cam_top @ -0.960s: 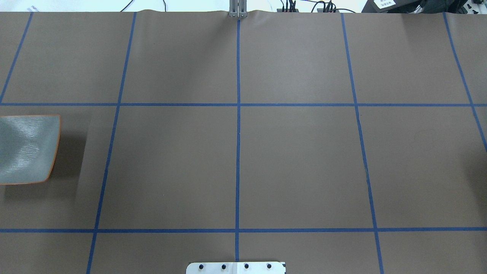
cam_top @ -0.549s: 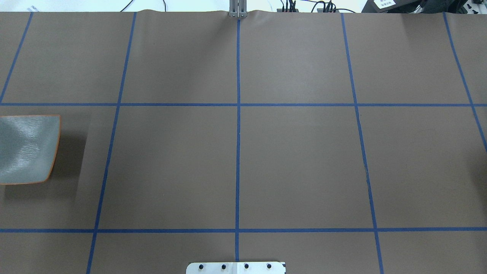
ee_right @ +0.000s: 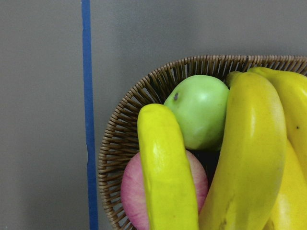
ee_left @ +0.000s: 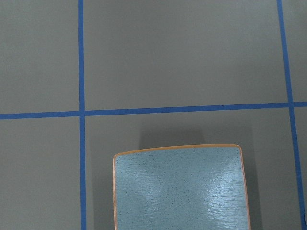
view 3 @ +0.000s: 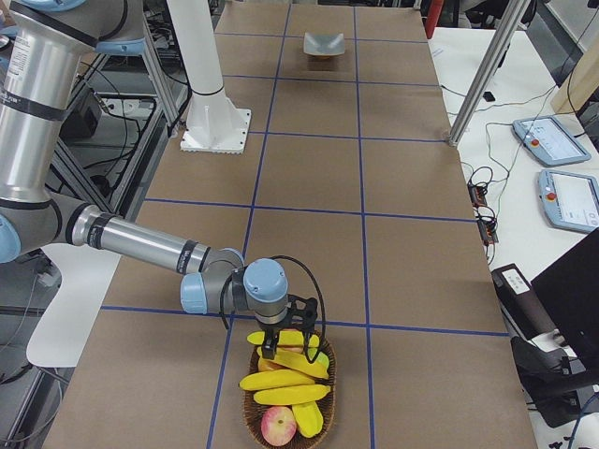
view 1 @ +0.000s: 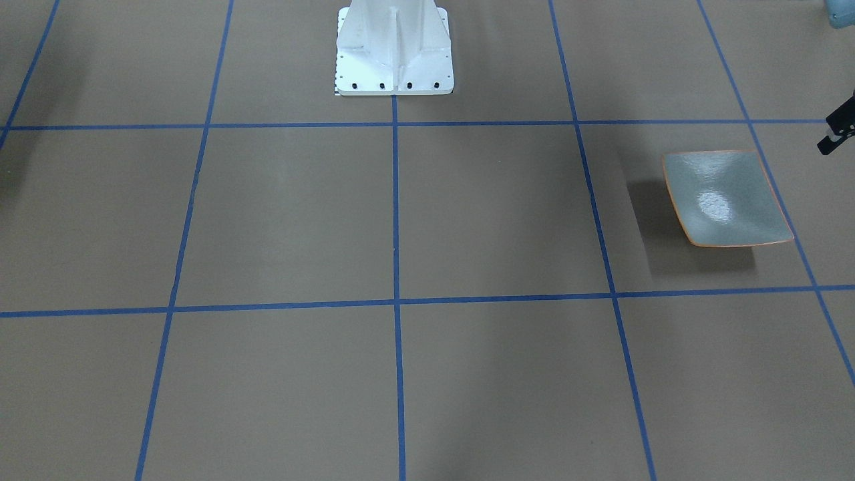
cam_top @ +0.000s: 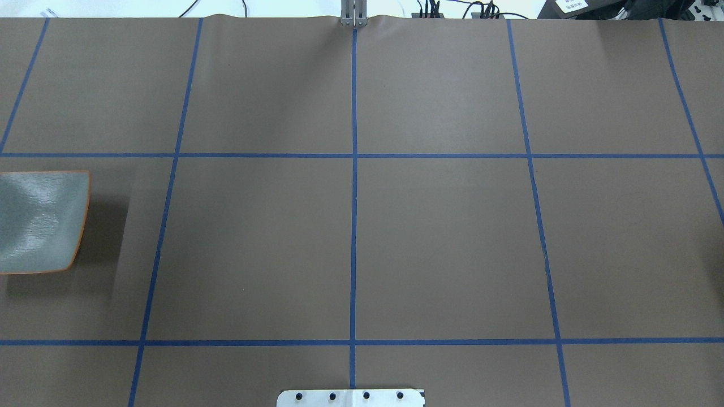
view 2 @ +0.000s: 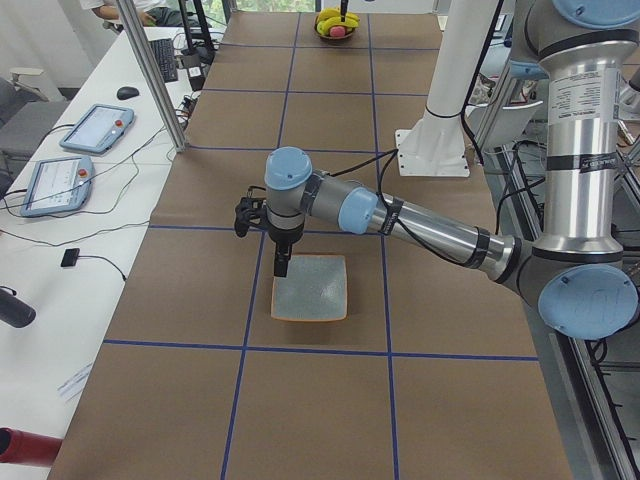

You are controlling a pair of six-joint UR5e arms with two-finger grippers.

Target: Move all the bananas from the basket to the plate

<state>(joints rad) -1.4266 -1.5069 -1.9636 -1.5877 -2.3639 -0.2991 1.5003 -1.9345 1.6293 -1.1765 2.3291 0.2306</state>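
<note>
Starting at the table's (view 3: 412, 271) right end, the basket (view 3: 255, 409) is sitting nearest to that side camera. It is holding the bananas (view 3: 279, 379), which are lying across one another, along with a green apple (ee_right: 199, 110) and a pink fruit (view 3: 278, 427). The right gripper (view 3: 284, 348) is pointing down into the far side of the basket, with its fingers still above the upper bananas. Its jaws are spread, but from this side view we are not able to tell whether they are touching any fruit. Its wrist camera is showing bananas, the apple, the pink fruit and the wicker rim at close range.

Further along, the white base (view 3: 217, 131) is standing at the table's robot-side edge.

At the far end, on the robot's left, the plate (view 2: 312, 290) is lying flat on the table, well apart from the basket, and its glossy centre is lying bare. The left gripper (view 2: 283, 262) is hanging raised near one edge of the plate and pointing down, touching neither plate nor table. We are unable to say whether it is over the rim or just beside it. We are also recording its jaw opening as undetermined.
</note>
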